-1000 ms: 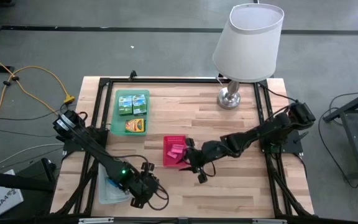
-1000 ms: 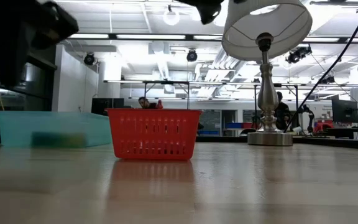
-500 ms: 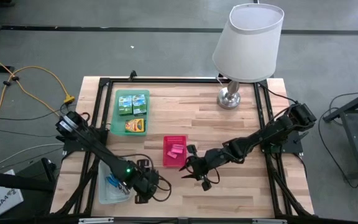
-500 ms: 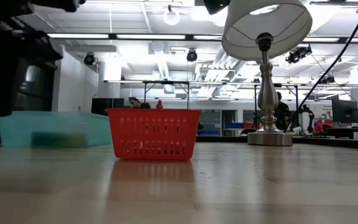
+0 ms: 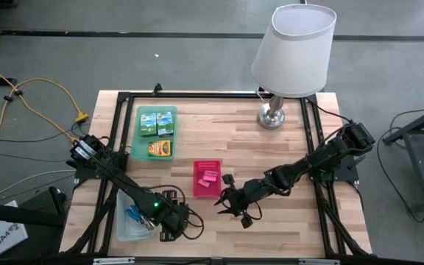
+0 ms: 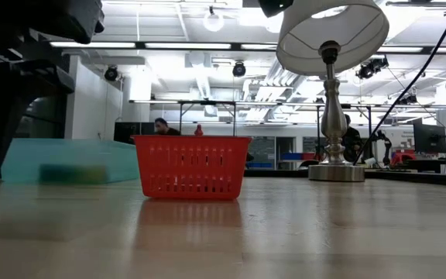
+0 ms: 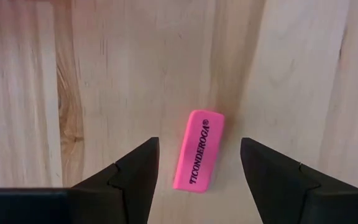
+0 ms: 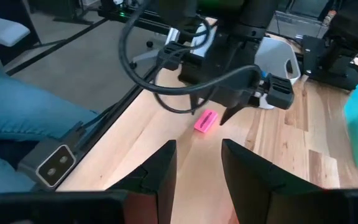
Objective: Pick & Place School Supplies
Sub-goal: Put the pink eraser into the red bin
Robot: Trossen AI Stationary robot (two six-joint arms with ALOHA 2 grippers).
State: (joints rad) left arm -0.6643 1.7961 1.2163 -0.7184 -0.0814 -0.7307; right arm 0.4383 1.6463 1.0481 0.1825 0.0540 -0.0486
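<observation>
The pink eraser [image 7: 199, 151] lies flat on the bare wood near the table's front edge, left of the middle, with its long sides facing the two fingers of the left gripper [image 7: 199, 163], which hangs right over it, jaws spread and holding nothing. It looks light, slightly rubbery and grippy, not fragile, so it should not slip once pinched; the best hold is probably across its narrow width at mid-length, fingers coming down on either long side until they nearly touch the wood. It sits a little askew between the fingers, so a squeeze may turn it before it seats. In the right wrist view the eraser [image 8: 206, 120] shows just under that left gripper. The right gripper [image 5: 235, 208] waits near the front edge, just right of the red basket [image 5: 207, 189], fingers parted and empty. The clear bin [image 5: 126, 230] sits at the front left corner.
</observation>
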